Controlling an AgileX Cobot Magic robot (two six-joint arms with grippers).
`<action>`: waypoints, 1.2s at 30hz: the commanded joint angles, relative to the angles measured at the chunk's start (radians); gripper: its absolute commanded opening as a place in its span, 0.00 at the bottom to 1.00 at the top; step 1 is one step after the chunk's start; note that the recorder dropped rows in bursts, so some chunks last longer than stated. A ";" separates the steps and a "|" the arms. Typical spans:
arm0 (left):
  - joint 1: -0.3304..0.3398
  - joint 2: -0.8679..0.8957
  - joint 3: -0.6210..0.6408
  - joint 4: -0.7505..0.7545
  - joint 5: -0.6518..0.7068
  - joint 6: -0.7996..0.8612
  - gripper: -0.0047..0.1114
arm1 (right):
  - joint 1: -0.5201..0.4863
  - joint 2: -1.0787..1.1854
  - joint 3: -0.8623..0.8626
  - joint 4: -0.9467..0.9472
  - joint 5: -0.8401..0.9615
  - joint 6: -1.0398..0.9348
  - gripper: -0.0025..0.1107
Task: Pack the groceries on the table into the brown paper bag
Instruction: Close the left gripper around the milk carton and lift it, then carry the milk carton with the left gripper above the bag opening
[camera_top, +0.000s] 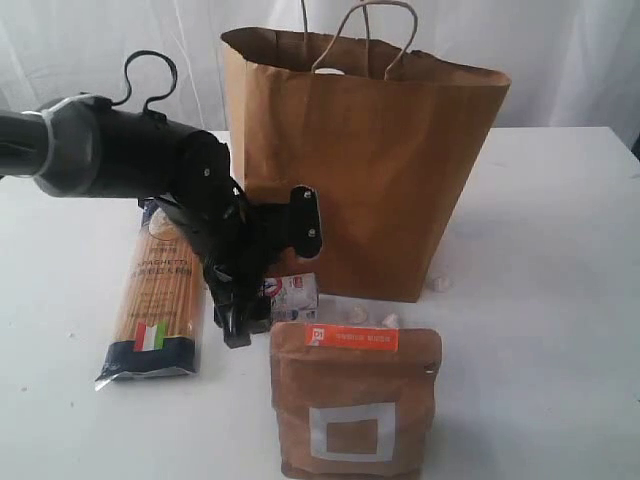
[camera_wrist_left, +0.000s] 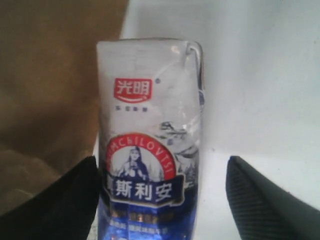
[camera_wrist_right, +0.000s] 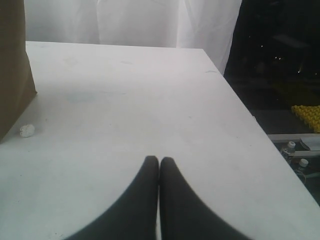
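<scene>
My left hand is spread wide, straddling a small milk carton on the bench, just in front of the brown paper bag, between spaghetti packet and brown pouch. One finger maybe touches it. My right hand is pinched together, empty, beside the bag.

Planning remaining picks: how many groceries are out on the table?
3: spaghetti packet at left, brown pouch in front, small carton by the bag inside the open left claw. Others may hide behind the arm.
</scene>
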 joint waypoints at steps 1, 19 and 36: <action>-0.006 0.019 -0.004 0.000 0.031 0.001 0.66 | 0.000 -0.004 0.007 -0.008 -0.005 0.004 0.02; -0.006 0.008 -0.004 0.000 0.219 -0.061 0.04 | 0.000 -0.004 0.007 -0.008 -0.005 0.004 0.02; -0.006 -0.199 -0.005 0.000 0.490 -0.343 0.04 | 0.000 -0.004 0.007 -0.008 -0.005 0.004 0.02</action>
